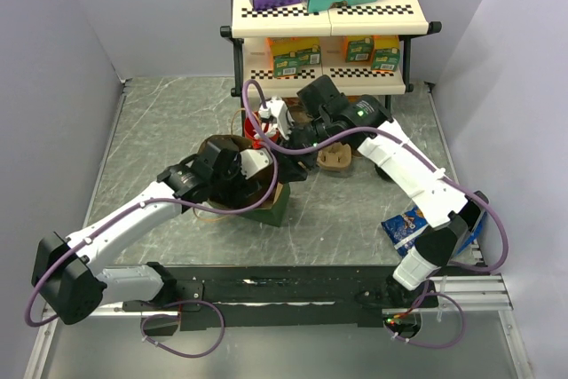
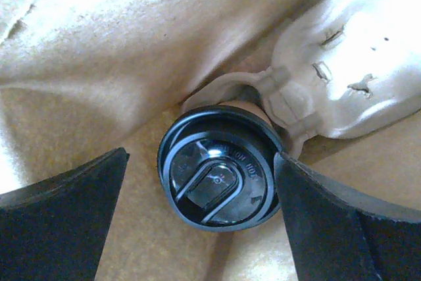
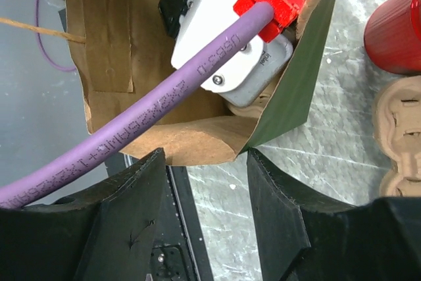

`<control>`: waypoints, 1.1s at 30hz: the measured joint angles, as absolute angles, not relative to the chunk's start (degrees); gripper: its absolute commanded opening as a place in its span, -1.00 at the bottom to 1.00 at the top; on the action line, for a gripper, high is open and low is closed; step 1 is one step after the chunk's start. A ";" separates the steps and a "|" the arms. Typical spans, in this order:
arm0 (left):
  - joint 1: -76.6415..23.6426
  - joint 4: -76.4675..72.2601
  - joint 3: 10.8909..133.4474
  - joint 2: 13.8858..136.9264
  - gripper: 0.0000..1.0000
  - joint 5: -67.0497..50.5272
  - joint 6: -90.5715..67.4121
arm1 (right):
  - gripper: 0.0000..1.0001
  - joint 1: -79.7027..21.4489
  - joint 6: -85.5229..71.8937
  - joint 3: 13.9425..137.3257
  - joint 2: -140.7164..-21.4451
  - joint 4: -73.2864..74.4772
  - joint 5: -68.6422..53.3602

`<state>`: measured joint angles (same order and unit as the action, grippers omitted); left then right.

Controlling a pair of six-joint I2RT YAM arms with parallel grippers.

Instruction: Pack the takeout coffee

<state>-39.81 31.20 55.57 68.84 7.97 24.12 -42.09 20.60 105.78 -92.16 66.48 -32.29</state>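
The takeout coffee point(image 2: 220, 176) shows its round black lid in the left wrist view. It stands inside the brown paper bag point(image 2: 99, 51), next to a pale pulp cup carrier point(image 2: 348, 64). My left gripper point(image 2: 200, 162) is down in the bag and open around the lid, with its right finger point(image 2: 329, 222) against the lid's edge. In the top view the bag point(image 1: 275, 206) and my left arm hide the cup. My right gripper point(image 3: 205, 156) is open at the bag's rim point(image 3: 191, 136), which lies between its fingertips unpinched.
A red cup point(image 1: 262, 126) and a pulp carrier point(image 1: 337, 159) stand behind the bag. A two-tier shelf point(image 1: 328, 15) of boxes is at the back. A blue packet point(image 1: 408, 224) lies by the right arm. A purple cable point(image 3: 131, 129) crosses the bag's mouth.
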 measured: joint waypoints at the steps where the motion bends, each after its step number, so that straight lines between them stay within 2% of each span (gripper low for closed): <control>1: -39.79 31.18 55.57 68.86 0.99 8.05 24.08 | 0.20 -41.95 20.60 106.00 -92.42 66.57 -32.56; 16: -39.42 31.20 58.26 69.89 0.99 9.52 22.87 | 0.31 -41.08 20.47 107.02 -93.03 67.16 -33.58; 33: -38.33 35.00 63.79 70.13 0.99 10.24 20.58 | 0.34 -40.40 20.38 107.96 -93.06 67.11 -34.15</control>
<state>-38.33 35.00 63.79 70.13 10.24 20.58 -40.40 20.38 107.96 -93.06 67.11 -34.15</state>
